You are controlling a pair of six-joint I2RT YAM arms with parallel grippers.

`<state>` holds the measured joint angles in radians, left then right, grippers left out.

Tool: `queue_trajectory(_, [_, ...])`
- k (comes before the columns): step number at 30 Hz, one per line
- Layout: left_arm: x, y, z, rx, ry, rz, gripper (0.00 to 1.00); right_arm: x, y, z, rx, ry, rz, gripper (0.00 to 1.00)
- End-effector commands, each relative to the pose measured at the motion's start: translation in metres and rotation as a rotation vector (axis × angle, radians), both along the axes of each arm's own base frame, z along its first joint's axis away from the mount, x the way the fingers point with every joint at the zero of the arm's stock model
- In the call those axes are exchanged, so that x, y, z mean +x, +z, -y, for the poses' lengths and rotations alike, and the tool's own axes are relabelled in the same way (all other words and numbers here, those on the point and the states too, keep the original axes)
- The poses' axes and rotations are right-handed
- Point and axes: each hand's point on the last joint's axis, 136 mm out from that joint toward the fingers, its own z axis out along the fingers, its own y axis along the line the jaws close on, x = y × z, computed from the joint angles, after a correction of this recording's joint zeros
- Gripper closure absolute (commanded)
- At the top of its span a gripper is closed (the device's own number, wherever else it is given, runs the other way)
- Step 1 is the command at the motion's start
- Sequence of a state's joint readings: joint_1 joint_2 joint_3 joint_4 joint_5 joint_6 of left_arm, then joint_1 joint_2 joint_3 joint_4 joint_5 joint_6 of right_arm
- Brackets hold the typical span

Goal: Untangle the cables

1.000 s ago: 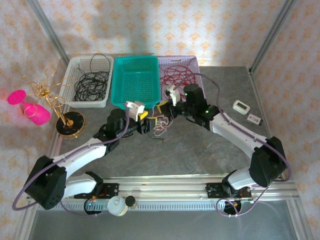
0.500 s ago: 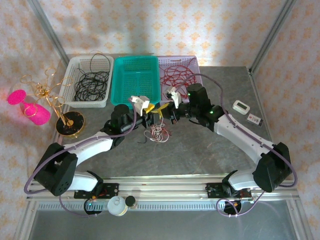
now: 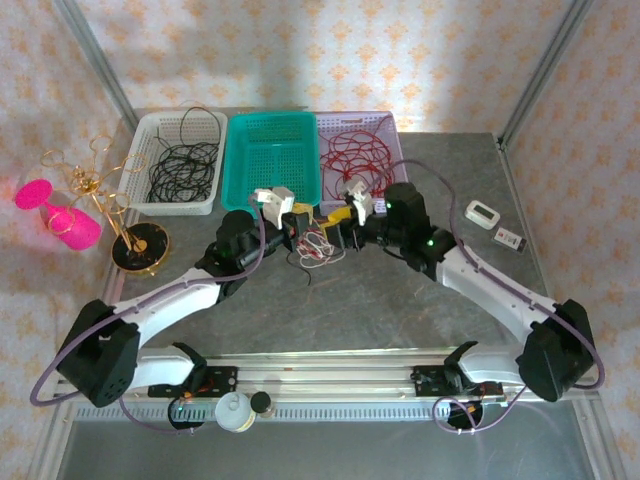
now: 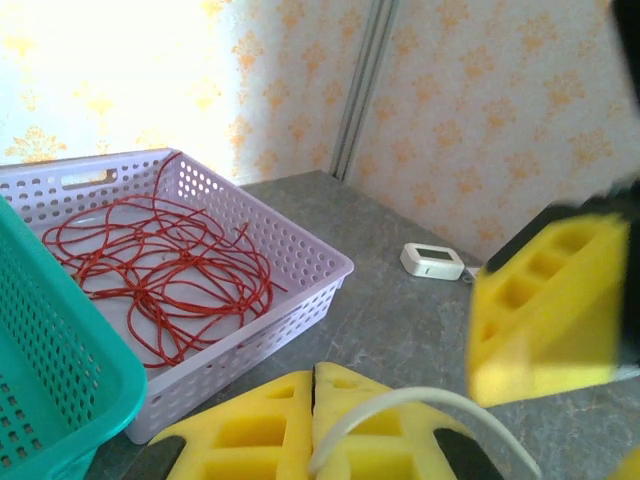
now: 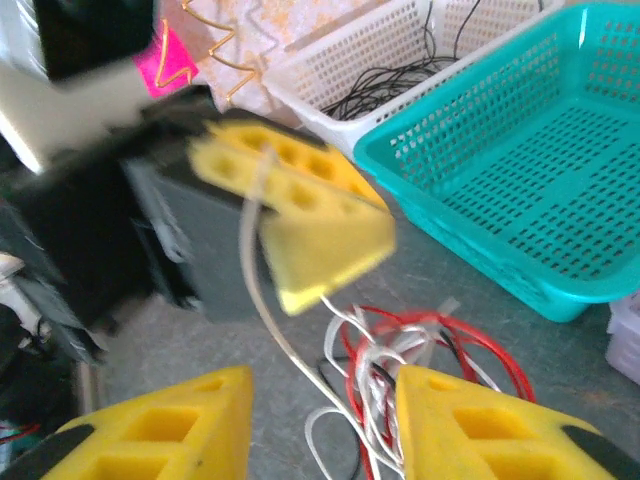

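Since a second ago the two grippers have swapped jobs. The left gripper [image 3: 302, 222] has shut its yellow fingers, and the right gripper [image 3: 342, 226] has let its fingers come apart.

The left one now pinches a white cable [image 5: 262, 270] tight. The right one's fingers stand open, with that same white cable running between them and nothing held.

The cables [image 3: 318, 249] are a small red, white and black bunch on the grey table [image 3: 400, 300]. The bunch lies near the middle, with the left gripper at its 11 o'clock and the right gripper at its 1 o'clock.

I think the job now is to pull the white cable free. The left gripper should keep its pinch and pull slowly toward 9 o'clock. The right gripper should hold the rest of the bunch, so it does not slide along too. If the cable snags, stop and shake it loose, don't tug. The teal basket [image 3: 270, 160] at 12 o'clock looks like its home.
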<state>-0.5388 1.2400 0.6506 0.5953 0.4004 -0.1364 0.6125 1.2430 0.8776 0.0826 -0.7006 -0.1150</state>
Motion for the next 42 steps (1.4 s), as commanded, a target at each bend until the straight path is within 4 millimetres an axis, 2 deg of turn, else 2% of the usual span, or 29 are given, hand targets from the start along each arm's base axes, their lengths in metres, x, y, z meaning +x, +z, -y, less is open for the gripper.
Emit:
queue_trajectory(1, [-0.001,0.022,-0.001,0.006,0.038,0.012,1.0,0.003,0.029,-0.004,0.165,-0.061,0.127,0.54])
queue_trajectory(7, [-0.005,0.029,-0.001,0.035,0.071,-0.018,1.0,-0.006,0.025,-0.028,0.233,-0.034,0.138,0.51])
queue_trajectory(10, [-0.006,0.035,0.001,0.041,0.079,-0.021,1.0,0.009,0.02,-0.03,0.246,-0.126,0.132,0.55])
queue_trajectory(12, [-0.009,0.042,0.001,0.033,0.08,-0.017,1.0,0.029,0.01,-0.022,0.247,-0.251,0.1,0.62])
queue_trajectory(14, [-0.013,0.051,0.002,0.017,0.072,-0.005,1.0,0.044,-0.002,-0.015,0.247,-0.348,0.064,0.64])
queue_trajectory(17, [-0.021,0.069,0.002,-0.012,0.058,0.02,1.0,0.05,-0.024,-0.018,0.225,-0.38,0.037,0.65])
queue_trajectory(24, [-0.044,0.125,-0.003,-0.096,0.022,0.101,1.0,0.069,-0.096,-0.004,0.136,-0.553,-0.058,0.64])
queue_trajectory(27, [-0.054,0.151,-0.008,-0.136,0.011,0.141,1.0,0.068,-0.128,-0.006,0.089,-0.551,-0.111,0.64])
queue_trajectory(30, [-0.059,0.169,-0.015,-0.153,0.024,0.171,1.0,0.066,-0.155,-0.007,0.05,-0.551,-0.16,0.58])
queue_trajectory(37, [-0.067,0.206,-0.027,-0.174,0.056,0.224,1.0,0.063,-0.199,-0.002,-0.027,-0.573,-0.22,0.55])
queue_trajectory(42, [-0.074,0.233,-0.032,-0.179,0.057,0.269,1.0,0.062,-0.219,-0.001,-0.067,-0.581,-0.251,0.54])
